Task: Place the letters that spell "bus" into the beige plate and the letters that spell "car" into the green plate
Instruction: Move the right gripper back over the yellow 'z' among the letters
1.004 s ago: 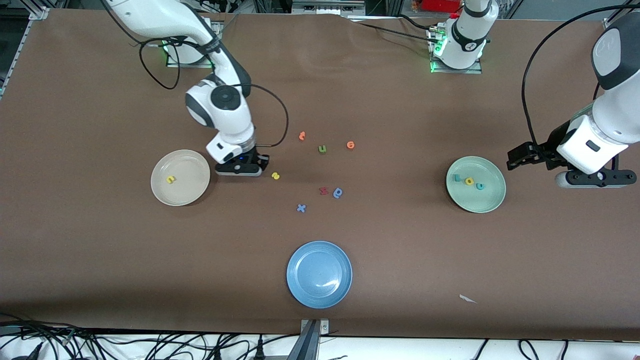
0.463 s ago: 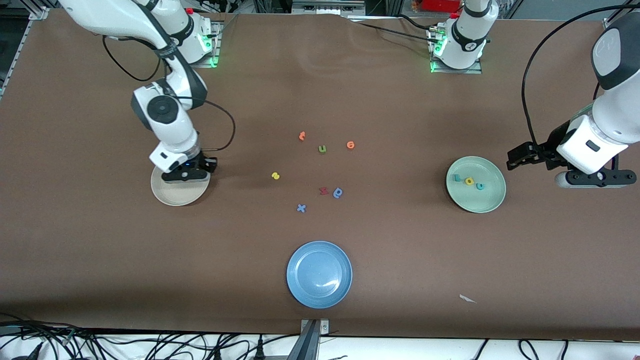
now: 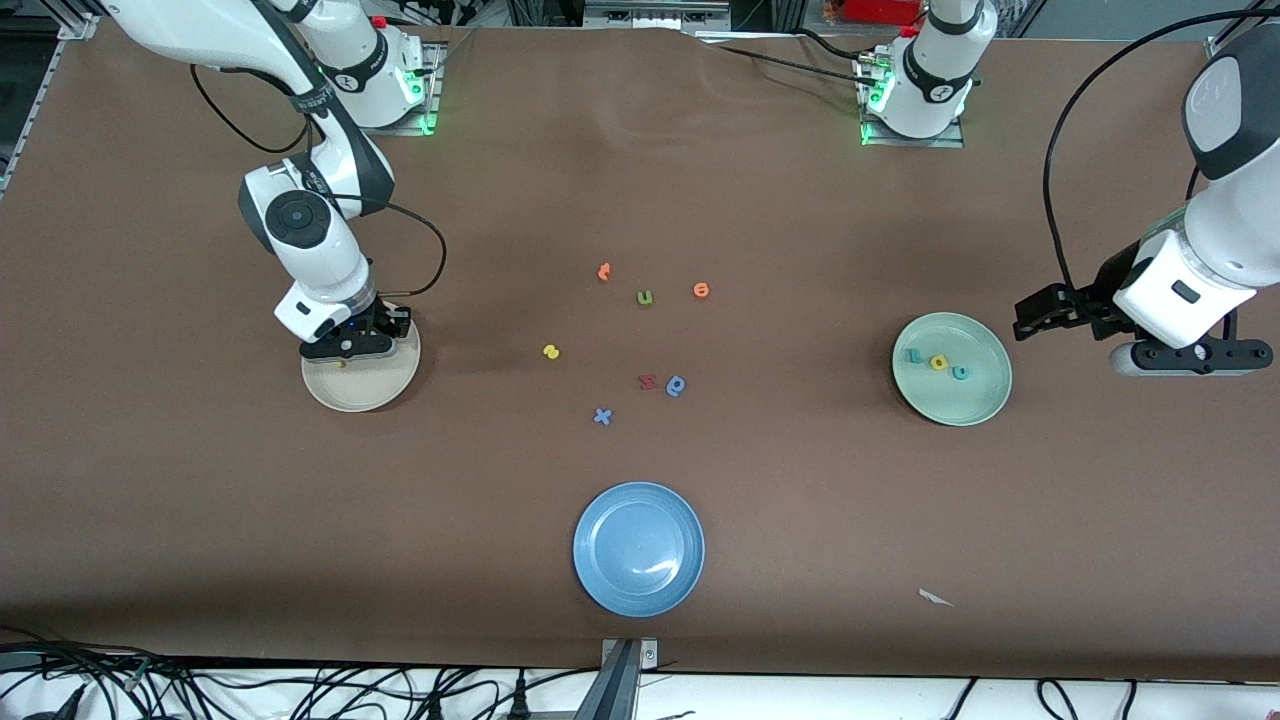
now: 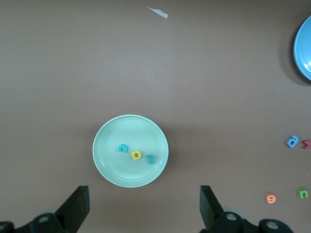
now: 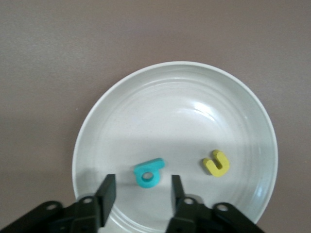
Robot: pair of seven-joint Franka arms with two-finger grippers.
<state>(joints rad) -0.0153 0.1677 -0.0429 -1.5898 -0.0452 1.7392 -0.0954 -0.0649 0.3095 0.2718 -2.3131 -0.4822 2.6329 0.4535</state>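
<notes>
My right gripper (image 3: 345,345) hangs low over the beige plate (image 3: 378,388), open (image 5: 141,194). A teal b (image 5: 149,174) lies in the plate (image 5: 170,111) just past the fingertips, touching neither, with a yellow u (image 5: 216,162) beside it. The yellow s (image 3: 550,351) lies on the table mid-way along. The green plate (image 3: 985,402) holds a teal r (image 3: 913,355), yellow a (image 3: 938,362) and teal c (image 3: 960,372). My left gripper (image 3: 1190,358) waits beside that plate (image 4: 109,162), open and empty (image 4: 143,213).
A blue plate (image 3: 638,548) sits near the front edge. Loose letters lie mid-table: a green u (image 3: 645,297), two orange ones (image 3: 604,271), a red one (image 3: 647,381) and two blue ones (image 3: 676,385). A paper scrap (image 3: 935,597) lies toward the left arm's end.
My right arm has swung from beside the yellow s to over the beige plate and now covers the yellow u in the front view. The left arm has not moved.
</notes>
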